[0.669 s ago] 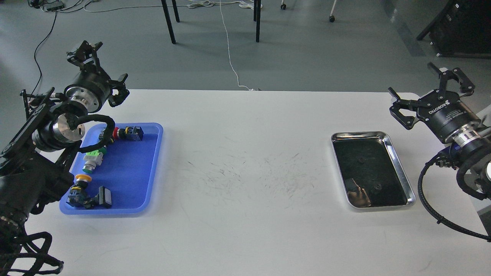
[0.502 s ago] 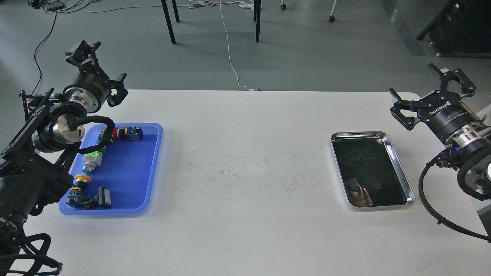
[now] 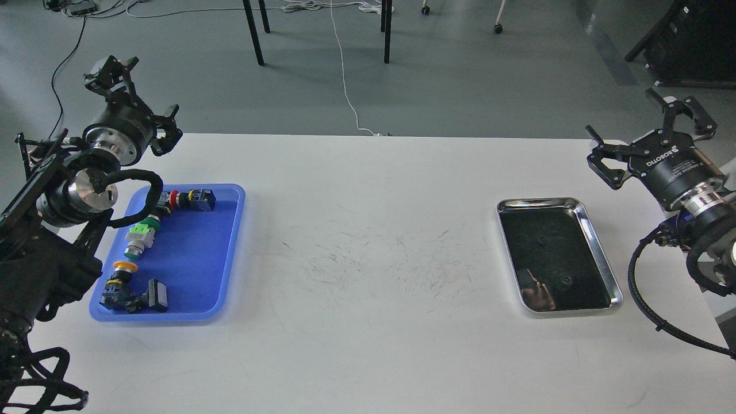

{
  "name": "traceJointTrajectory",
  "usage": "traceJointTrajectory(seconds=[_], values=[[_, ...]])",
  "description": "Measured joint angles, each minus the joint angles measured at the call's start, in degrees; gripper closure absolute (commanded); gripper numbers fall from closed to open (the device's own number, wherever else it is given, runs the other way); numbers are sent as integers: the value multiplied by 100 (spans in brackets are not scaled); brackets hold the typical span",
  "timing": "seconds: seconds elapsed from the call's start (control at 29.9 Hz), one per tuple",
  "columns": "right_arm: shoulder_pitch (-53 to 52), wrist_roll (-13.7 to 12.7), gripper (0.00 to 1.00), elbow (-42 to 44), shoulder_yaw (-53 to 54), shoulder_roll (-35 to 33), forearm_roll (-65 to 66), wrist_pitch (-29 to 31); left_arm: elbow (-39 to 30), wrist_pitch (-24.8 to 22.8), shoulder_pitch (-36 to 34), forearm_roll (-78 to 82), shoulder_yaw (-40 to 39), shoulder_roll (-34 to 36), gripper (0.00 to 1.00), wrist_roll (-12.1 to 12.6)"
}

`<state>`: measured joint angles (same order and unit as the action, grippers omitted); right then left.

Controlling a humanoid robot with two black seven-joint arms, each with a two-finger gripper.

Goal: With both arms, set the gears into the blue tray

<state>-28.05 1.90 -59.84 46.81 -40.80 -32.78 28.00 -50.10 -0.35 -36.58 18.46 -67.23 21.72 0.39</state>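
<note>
Two tiny black gears lie inside the shiny steel tray at the right, one gear near its middle and the other gear nearer its front. The blue tray sits at the table's left and holds several coloured push-button switches. My left gripper hovers open above the table's far left corner, behind the blue tray, with nothing in it. At the far right edge, my right gripper is open and empty, up behind the steel tray.
The white table has dark scuff marks across its middle. Black table legs and a white cable are on the floor beyond the far edge. A dark cabinet stands at the top right.
</note>
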Motion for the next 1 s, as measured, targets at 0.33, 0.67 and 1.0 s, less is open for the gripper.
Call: traceJointTrajectory(seconds=[0.33,0.67,1.0], values=[[2,5,1,-22,-14,-19,39,0,-20,-71,37,-216,56,85,2,13],[-332,-71,1,-424,-253,-674,2000,0,-145,-274,88,-149,70,234,2,-23],[-2332,-705,1,-1526,-2294,-1610,5350,0,-150,-282,82,96,105,194,2,-64]])
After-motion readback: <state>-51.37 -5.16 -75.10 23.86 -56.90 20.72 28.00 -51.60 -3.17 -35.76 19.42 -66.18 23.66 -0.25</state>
